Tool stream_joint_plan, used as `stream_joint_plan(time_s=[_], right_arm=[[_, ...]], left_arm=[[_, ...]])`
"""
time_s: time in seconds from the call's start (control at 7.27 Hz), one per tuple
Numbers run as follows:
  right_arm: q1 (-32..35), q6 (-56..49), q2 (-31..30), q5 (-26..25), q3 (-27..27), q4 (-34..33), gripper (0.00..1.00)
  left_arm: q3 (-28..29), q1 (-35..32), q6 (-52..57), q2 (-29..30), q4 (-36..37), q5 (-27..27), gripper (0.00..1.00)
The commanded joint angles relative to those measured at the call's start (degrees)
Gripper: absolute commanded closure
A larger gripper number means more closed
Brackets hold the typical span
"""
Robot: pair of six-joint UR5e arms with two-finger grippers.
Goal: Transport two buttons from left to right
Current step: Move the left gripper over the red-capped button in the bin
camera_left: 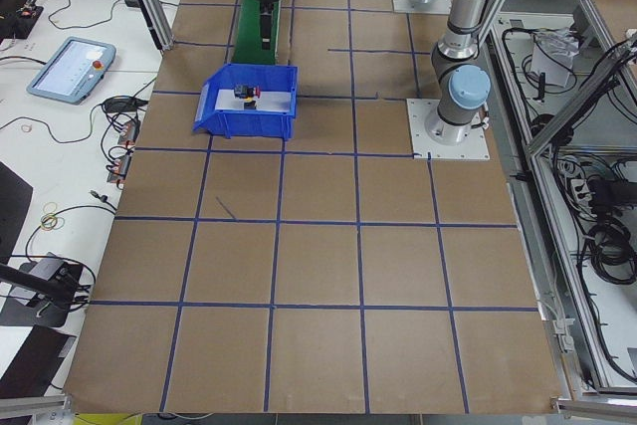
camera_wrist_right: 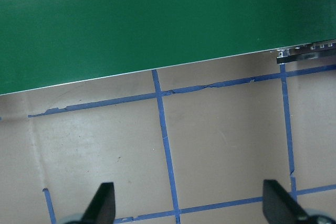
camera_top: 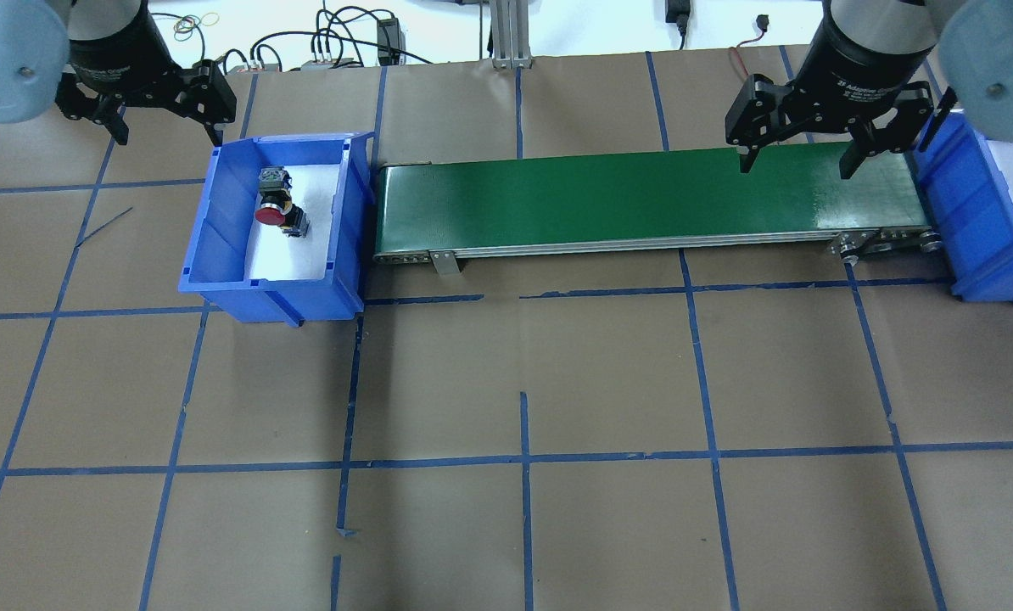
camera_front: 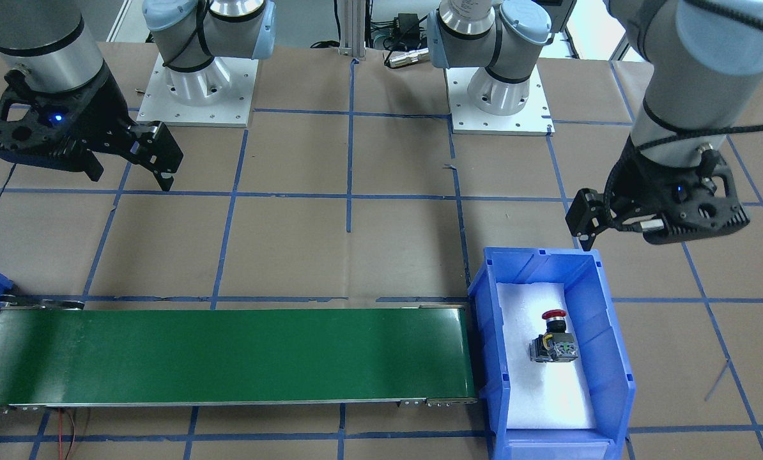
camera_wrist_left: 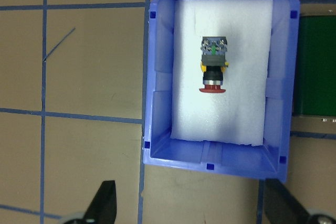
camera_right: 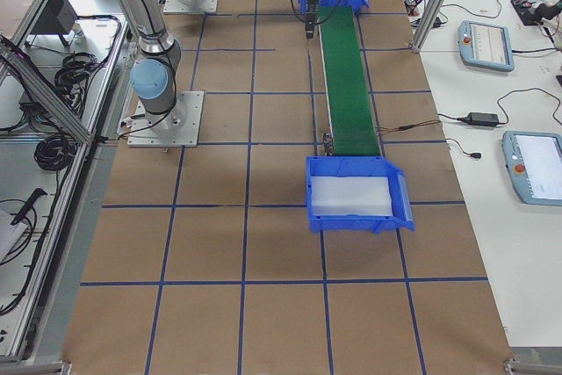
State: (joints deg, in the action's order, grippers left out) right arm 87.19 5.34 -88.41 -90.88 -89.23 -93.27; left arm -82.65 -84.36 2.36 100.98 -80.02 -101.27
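A button with a red mushroom cap [camera_wrist_left: 212, 72] lies on its side on white foam in the left blue bin [camera_wrist_left: 157, 103]. It also shows in the overhead view [camera_top: 274, 206] and the front view [camera_front: 553, 338]. No yellow-capped button shows in any view. My left gripper [camera_wrist_left: 191, 208] is open and empty and hangs high over that bin [camera_top: 218, 255]; it also shows in the overhead view [camera_top: 165, 123]. My right gripper [camera_top: 797, 161] is open and empty above the bare table beside the green conveyor belt [camera_top: 608, 199]; the right wrist view [camera_wrist_right: 189, 208] shows it too.
A second blue bin [camera_top: 973, 212] stands at the belt's right end; its white foam [camera_right: 351, 195] holds nothing. The belt [camera_front: 228, 358] runs between the two bins. The table is brown with blue tape lines. Both arm bases [camera_front: 196, 76] stand at the robot's side.
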Motion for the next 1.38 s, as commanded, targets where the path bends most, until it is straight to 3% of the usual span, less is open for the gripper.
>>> stream_joint_plan(time_s=[0.0,0.14,1.24], right_arm=[[0.00,-0.25,0.00,-0.09,-0.07,0.02,0.00],[0.00,-0.25,0.00,0.00,-0.07,0.02,0.00],[0.00,-0.33,0.00,0.00,-0.07,0.02,0.00]], left_arm=[[0.47,0.34,0.19,4.03,1.97,1.15,0.00],[0.38,0.34,-0.34,5.61,3.10,5.17,0.00],[0.29,2.08,0.62,14.84,9.69,10.29,0.00]])
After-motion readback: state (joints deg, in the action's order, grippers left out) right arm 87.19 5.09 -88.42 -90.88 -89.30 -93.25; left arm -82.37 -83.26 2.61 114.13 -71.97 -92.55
